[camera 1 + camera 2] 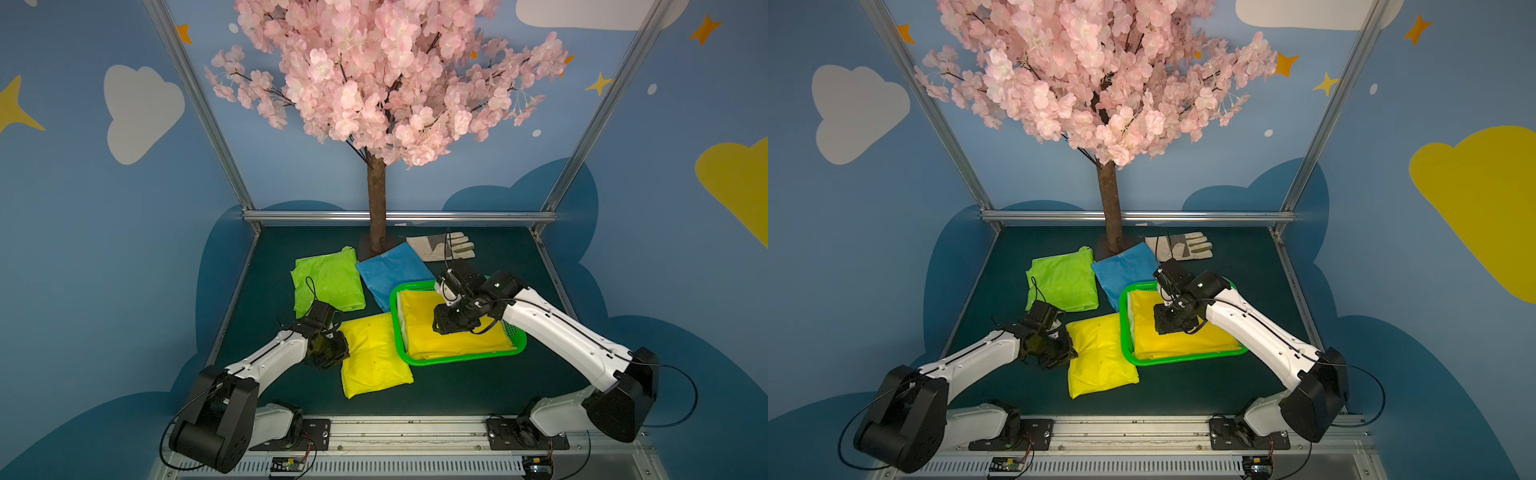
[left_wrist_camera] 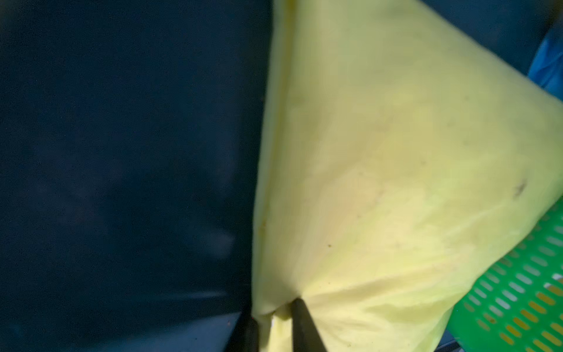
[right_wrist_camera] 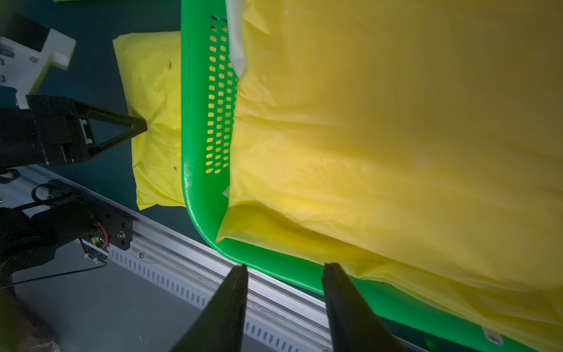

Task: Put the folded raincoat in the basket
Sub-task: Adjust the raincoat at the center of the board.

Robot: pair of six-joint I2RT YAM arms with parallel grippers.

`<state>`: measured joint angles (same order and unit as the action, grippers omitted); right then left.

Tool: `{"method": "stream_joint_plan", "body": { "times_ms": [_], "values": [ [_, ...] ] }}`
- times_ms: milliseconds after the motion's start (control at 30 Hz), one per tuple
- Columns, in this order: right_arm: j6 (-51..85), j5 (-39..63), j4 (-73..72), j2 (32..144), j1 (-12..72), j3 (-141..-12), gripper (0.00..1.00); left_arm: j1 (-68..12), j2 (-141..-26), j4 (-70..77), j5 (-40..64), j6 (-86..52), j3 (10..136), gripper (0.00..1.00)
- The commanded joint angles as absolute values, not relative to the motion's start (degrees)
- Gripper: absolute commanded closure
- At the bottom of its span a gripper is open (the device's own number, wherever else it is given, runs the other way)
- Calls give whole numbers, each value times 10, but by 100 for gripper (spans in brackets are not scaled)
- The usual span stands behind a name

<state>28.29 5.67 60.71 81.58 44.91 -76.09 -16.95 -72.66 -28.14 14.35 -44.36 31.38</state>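
Grip nearest you: your left gripper (image 2: 275, 317) is clamped on one edge of the yellow raincoat (image 1: 374, 357), which lies just beside the basket (image 1: 440, 360). Lift it clear of the green rim before carrying across. Your right gripper (image 3: 285, 268), jaws apart and empty, hangs over the darker raincoat (image 1: 465, 345) filling the basket; pull it aside. Beyond, a blue raincoat (image 1: 395, 270) touches the basket's far corner, a green raincoat (image 1: 328, 282) beside it; open room lies nearer you.
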Motion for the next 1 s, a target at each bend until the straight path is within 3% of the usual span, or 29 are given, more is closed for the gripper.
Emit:
{"method": "stream_joint_plan", "body": {
  "times_ms": [0,300,467,600,667,833,967],
  "values": [
    [294,49,620,806,457,-771,54,-141,-716,-324,105,-458,311,96],
    [376,52,602,824,535,-776,54,-16,-531,-345,125,-541,235,96],
    [478,64,524,859,637,-765,54,2,-426,-337,171,-588,199,76],
    [535,54,492,916,707,-790,53,2,-405,-334,236,-593,198,48],
    [549,40,493,948,728,-814,53,2,-409,-359,233,-570,227,39],
    [547,22,537,1034,756,-898,52,2,-443,-442,166,-502,339,37],
    [555,8,536,1056,766,-909,52,2,-518,-423,141,-445,404,31]
  ]
}}
